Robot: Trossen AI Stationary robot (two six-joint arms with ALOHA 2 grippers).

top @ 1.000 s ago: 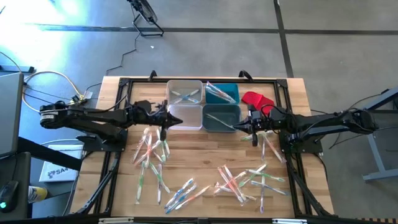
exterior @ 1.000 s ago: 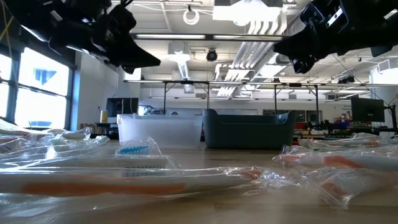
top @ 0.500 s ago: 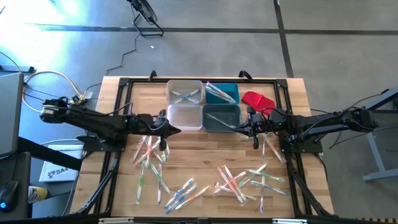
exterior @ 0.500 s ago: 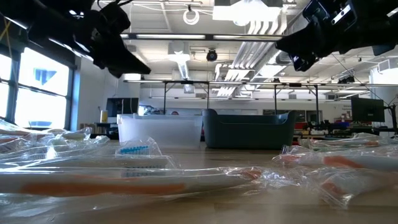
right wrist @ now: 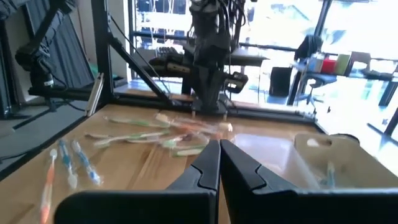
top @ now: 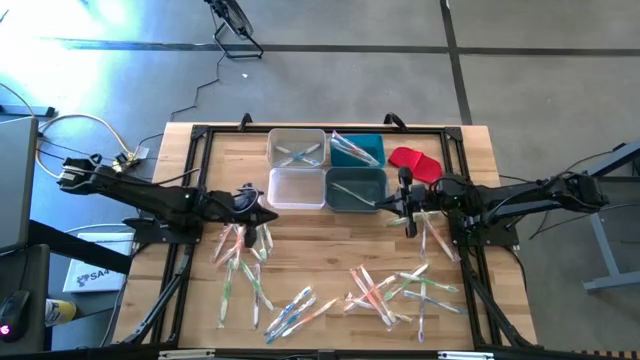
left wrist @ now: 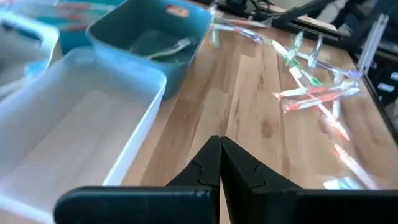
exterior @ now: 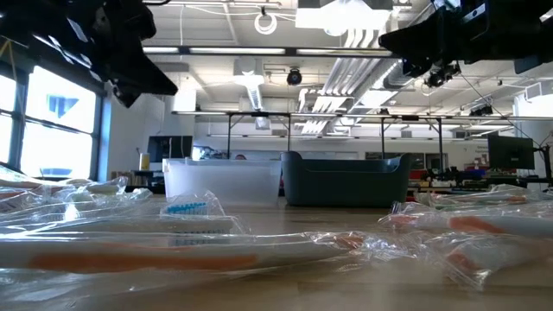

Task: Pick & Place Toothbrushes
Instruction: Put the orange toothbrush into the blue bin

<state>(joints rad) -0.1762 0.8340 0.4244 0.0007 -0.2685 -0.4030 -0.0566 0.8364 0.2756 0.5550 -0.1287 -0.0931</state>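
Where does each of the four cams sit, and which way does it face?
High view: overhead, straight down on the table; both arms, left gripper, right gripper.
Low view: at tabletop height, level across wrapped toothbrushes into the room; arms overhead.
Left wrist view: over its shut fingers, toward the clear bin and the teal bin.
Right wrist view: over its shut fingers, across the table at the left arm.
Shared: both the high and left wrist views show the teal bin.

Wrapped toothbrushes (exterior: 173, 246) lie blurred across the near table (exterior: 346, 220), with a clear bin (exterior: 220, 181) beside a dark bin (exterior: 346, 179) behind, both arms overhead.
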